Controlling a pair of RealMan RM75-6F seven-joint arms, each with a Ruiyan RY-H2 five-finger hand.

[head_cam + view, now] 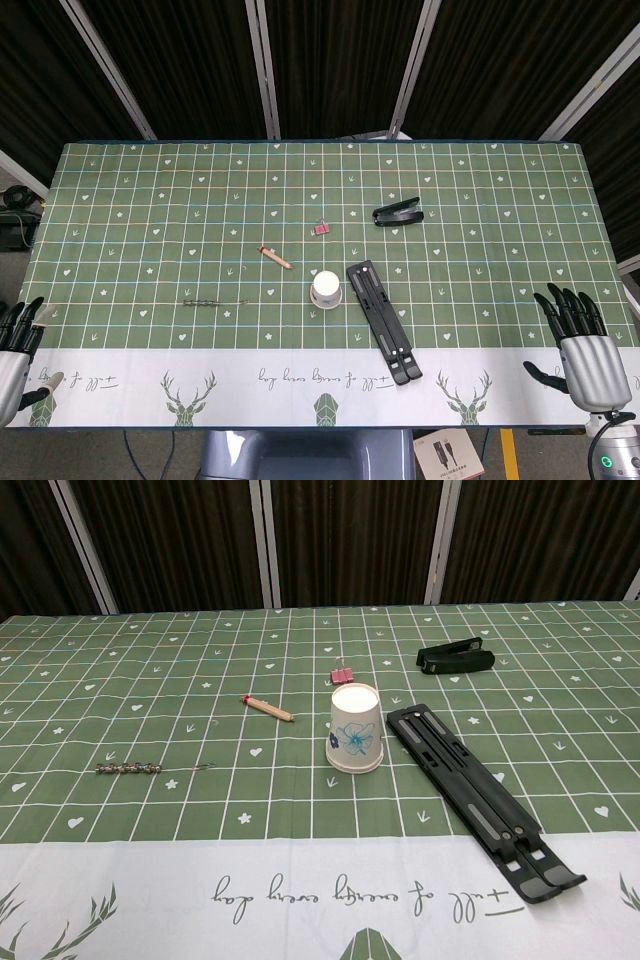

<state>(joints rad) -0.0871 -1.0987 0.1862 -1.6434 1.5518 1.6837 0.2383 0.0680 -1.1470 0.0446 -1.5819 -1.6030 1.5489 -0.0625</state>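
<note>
1. While both hands sit at the near corners of the table, neither touches anything: the left hand rests at the near left edge with dark fingers spread and nothing in them, and the right hand, silver-backed with black fingers, is likewise fanned apart and holding nothing at the near right edge.
2. Cursive lettering runs along the white border of the tablecloth; it appears upside down in the chest view and I cannot read it. Deer heads are printed on that border, and the green field carries a white grid with small hearts.
3. Nearest the right hand, though well apart from it, lies a long black folding stand, flat, slatted and plastic-looking, set diagonally.
4. Just left of the stand, a white paper cup stands upside down, with a blue flower print.
5. Farther off lie a short wooden pencil, a pink binder clip, a black stapler and a small metal chain.
</note>
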